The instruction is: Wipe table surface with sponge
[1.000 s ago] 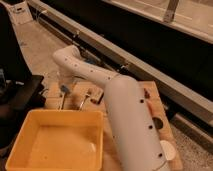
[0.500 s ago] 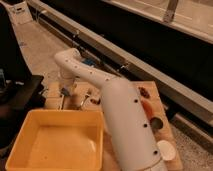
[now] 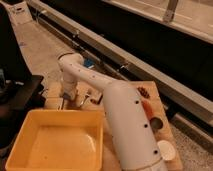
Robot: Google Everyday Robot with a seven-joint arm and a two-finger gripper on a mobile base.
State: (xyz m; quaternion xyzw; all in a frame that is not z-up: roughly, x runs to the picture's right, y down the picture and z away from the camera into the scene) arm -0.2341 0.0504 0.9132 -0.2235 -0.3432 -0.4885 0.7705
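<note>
The gripper (image 3: 66,96) hangs low over the far left part of the table (image 3: 161,107), at the end of the arm that bends down from a raised elbow. It is shut, though whether it is clamped on anything thin I cannot tell. It shows only as a dark tip just above the wood.

The sponge (image 3: 55,103) I cannot make out; the dull greyish block at the arm's end is part of the gripper. On the gripper's right side lie a few thin pieces (image 3: 88,97), perhaps cutlery, near the arm. The tub (image 3: 60,142) fills the near left corner, its far rim close below the gripper. Further right, past the arm, sit a red thing (image 3: 146,107), a dark cup (image 3: 156,122) and a white disc (image 3: 165,150).

The step in hand looks like bringing the gripper down, so the wipe seems hardly begun. To do it well, the gripper should come down square over the sponge and take it across its short sides, low enough that the sponge's underside stays flat on the wood. Pressure should be light and even — too much and the soft sponge will buckle or slip out. Free wood is scarce here, so strokes are best kept short, running along the planks between the tub's rim and the thin pieces, without pushing either.
</note>
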